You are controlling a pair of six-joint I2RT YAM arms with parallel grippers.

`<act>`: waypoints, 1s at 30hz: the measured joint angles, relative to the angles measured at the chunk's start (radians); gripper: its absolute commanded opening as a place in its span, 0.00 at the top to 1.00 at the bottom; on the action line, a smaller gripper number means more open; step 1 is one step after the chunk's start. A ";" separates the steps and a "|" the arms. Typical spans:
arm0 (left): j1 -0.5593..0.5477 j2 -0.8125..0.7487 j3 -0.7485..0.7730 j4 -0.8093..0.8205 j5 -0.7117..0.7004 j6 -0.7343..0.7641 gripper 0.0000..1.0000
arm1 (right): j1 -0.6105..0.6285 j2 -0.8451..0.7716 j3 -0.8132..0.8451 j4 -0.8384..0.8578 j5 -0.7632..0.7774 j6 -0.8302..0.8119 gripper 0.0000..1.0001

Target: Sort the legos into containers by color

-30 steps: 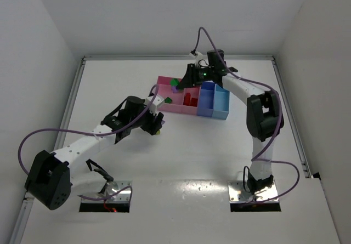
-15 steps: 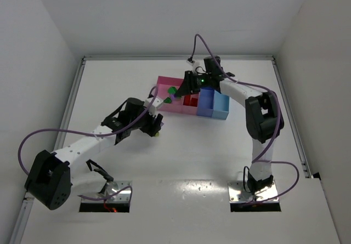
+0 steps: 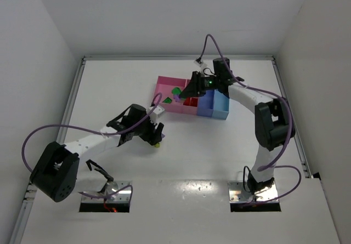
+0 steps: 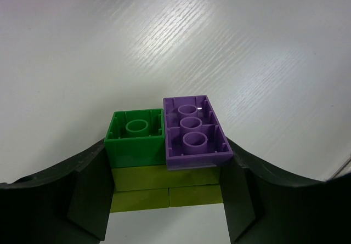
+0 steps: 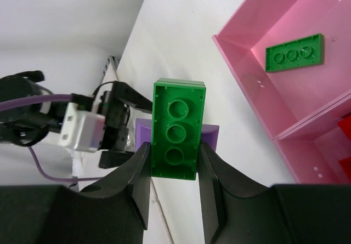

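The left hand (image 4: 166,167) pinches a stack (image 4: 164,156) of green, purple and yellow-green pieces, with one finger pressed against each flank. The green and purple pieces sit side by side on top of the yellow-green ones. Whether the stack touches the counter (image 4: 230,41) or hangs just above it I cannot tell. Since a second ago this hand has slid toward 6 o'clock, farther from the bins (image 3: 206,113), and the left arm has drawn back with it. The right hand (image 5: 174,156) is pressed tight on a green brick (image 5: 176,129), held lengthwise with its hollow side to the wrist camera. A purple brick (image 5: 211,134) shows just behind it. From above, the hand hangs over the 3 o'clock part of the wide pink bin (image 5: 307,13). A second ago it was nearer that bin's 12 o'clock rim, then swung toward 9 o'clock, and its wrist has now backed toward 3 o'clock. A green plate (image 5: 294,52) lies flat in the wide pink bin, and red bricks (image 3: 190,100) lie in the narrower pink one beside it.
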State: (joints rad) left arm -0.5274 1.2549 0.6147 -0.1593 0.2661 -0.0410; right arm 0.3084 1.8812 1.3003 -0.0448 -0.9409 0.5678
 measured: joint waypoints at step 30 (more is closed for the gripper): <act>0.028 -0.142 -0.006 0.033 -0.032 -0.012 0.52 | 0.124 -0.070 -0.200 -0.207 0.011 -0.246 0.99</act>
State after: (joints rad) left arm -0.4995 1.1126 0.6086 -0.1265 0.2340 -0.0528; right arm 0.4324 1.8114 1.1007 -0.2516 -0.9295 0.3218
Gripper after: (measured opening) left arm 0.709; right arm 0.345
